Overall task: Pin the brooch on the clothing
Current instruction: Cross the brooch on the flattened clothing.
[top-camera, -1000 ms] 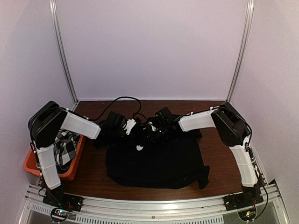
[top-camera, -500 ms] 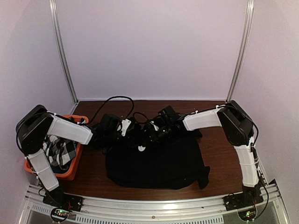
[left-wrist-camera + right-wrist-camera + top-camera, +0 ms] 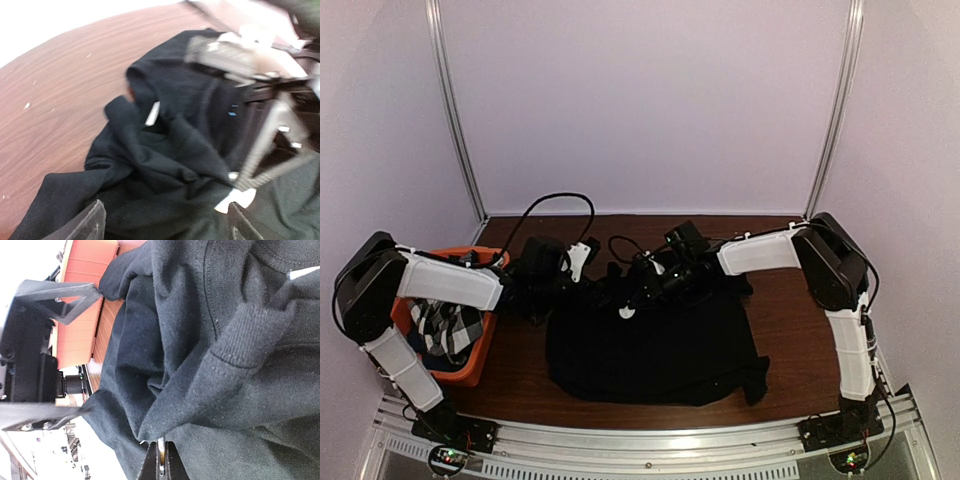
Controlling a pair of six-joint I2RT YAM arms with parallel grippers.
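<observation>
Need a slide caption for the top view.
Top view: left arm and right arm reach over black T-shirt on wooden table; orange bin holds checked cloth.

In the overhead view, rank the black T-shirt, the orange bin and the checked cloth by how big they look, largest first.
1. black T-shirt
2. orange bin
3. checked cloth, which lies inside the bin and shows only in part
</observation>
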